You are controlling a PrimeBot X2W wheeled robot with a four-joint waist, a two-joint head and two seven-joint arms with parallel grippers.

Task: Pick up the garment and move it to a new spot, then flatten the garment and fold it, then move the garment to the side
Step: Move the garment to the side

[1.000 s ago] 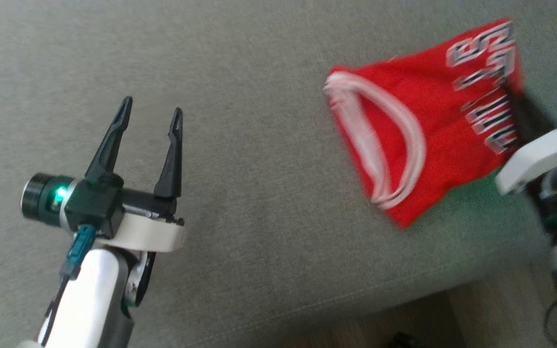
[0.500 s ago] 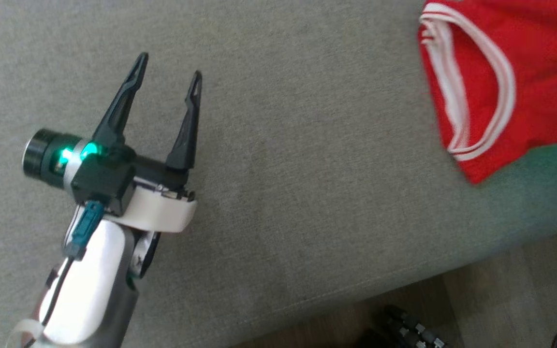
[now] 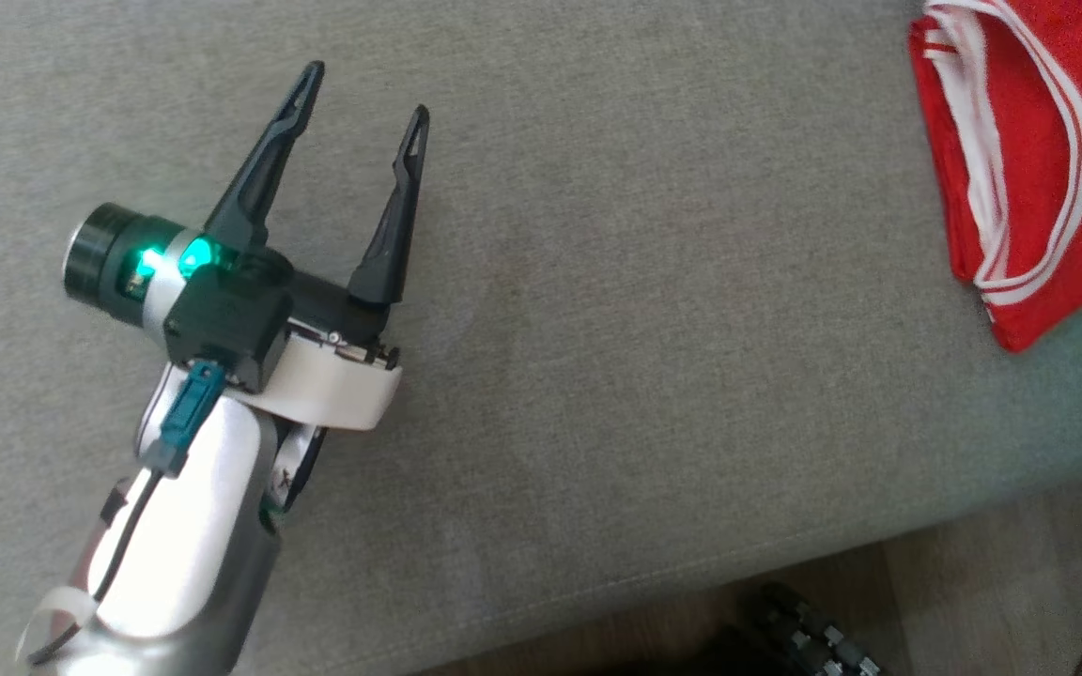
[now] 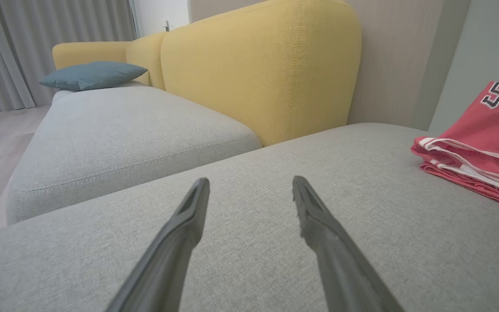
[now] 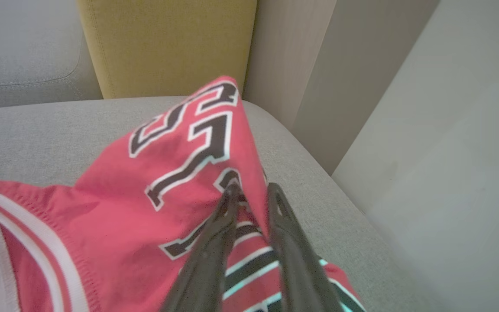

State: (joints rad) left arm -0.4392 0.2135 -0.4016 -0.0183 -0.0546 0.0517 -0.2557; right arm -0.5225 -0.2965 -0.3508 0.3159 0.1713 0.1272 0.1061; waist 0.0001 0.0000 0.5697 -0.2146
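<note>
Garment [image 3: 1029, 141] laid folded at the right end of the grey seat [image 3: 644, 329], release not yet sure

The garment is seen in layers, its lettered end raised in a peak, with the number upward, near the yellow backrest [image 5: 163, 43]. The right gripper [image 5: 254, 187] is placed at its lettered edge, the fingers a little apart with a red fold between them; whether the cloth is pinched cannot be told. Compared with a second ago, the garment is found further toward the upper right corner of the head view, while the seat edge was shifted much less, so the cloth itself was moved. The left gripper [image 3: 368, 88] is held wide apart and empty over bare seat, well apart from the garment. The move to the side is judged almost done; only a clean release is left.
</note>
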